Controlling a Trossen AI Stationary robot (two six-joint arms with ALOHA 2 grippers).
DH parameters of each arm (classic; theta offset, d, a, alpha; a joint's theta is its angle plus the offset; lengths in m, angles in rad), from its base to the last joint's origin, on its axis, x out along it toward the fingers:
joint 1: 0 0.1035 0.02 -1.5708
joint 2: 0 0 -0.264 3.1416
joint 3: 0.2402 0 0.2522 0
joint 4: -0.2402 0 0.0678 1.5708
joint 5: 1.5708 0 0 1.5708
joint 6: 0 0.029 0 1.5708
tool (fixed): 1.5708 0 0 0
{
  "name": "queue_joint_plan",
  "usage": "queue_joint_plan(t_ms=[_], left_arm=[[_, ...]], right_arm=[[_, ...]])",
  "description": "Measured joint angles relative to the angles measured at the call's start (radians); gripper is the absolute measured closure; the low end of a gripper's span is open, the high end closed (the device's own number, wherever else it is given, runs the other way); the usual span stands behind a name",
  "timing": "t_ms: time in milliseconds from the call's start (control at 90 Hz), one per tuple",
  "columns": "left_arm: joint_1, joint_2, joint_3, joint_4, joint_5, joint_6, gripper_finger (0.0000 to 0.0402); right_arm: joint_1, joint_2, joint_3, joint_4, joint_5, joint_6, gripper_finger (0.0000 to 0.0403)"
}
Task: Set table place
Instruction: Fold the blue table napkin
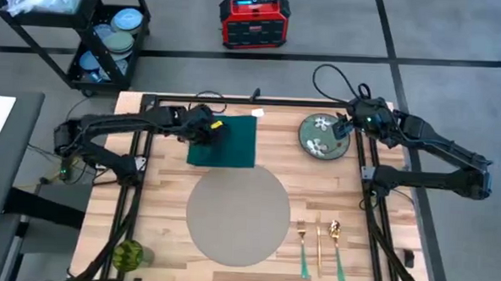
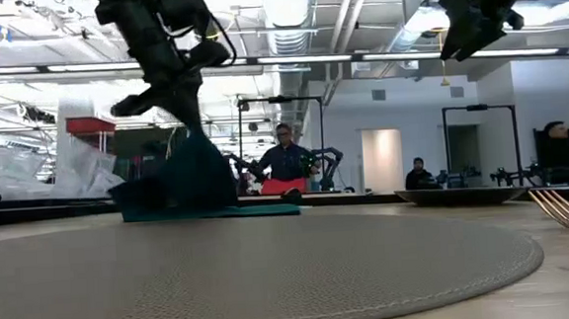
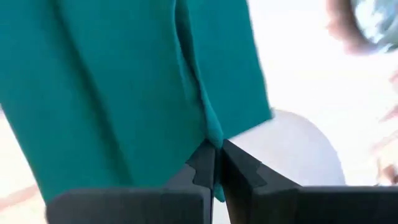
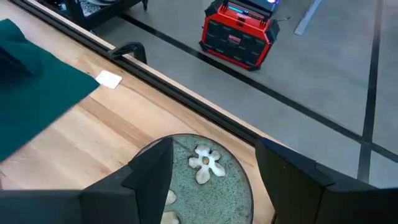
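The round grey-taupe placemat [image 1: 237,216] lies flat on the light-wood table [image 1: 162,230]. Beyond it lies the dark green napkin [image 1: 230,141], with my left gripper [image 1: 210,132] shut on its left part. The floral plate [image 1: 324,134] rests at the far right; my right gripper [image 1: 346,126] hangs open above its far rim, touching nothing. In the right wrist view the open fingers frame the plate [image 4: 205,171]. My left gripper pinches a raised fold of the green napkin [image 3: 212,134] between its two shut fingers, coming slanting down from the table's left. In the low view the cloth [image 2: 191,175] is pulled up into a peak under the fingers, while its lower edge [image 2: 258,211] stays on the table.
A fork [image 1: 302,244], knife [image 1: 319,249] and spoon [image 1: 337,244] lie at the near right, beside the placemat. A green object [image 1: 129,255] sits at the near left corner. Off the table stand a wire cart with blue dishes [image 1: 111,41] and a red box [image 1: 254,22].
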Motion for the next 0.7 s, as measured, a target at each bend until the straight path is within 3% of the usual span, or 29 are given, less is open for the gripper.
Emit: queue_joint_plan(t_ms=[400,700], left_arm=[[0.009,0.021,0.034,0.044,-0.051,-0.003,0.0401],[-0.038,0.188,0.034,0.184,-0.049,-0.006,0.0401]], right_arm=[[0.0,0.0,0.0,0.0,0.0,-0.001,0.0188],[0.0,0.0,0.0,-0.031,0.0,-0.001,0.0188]])
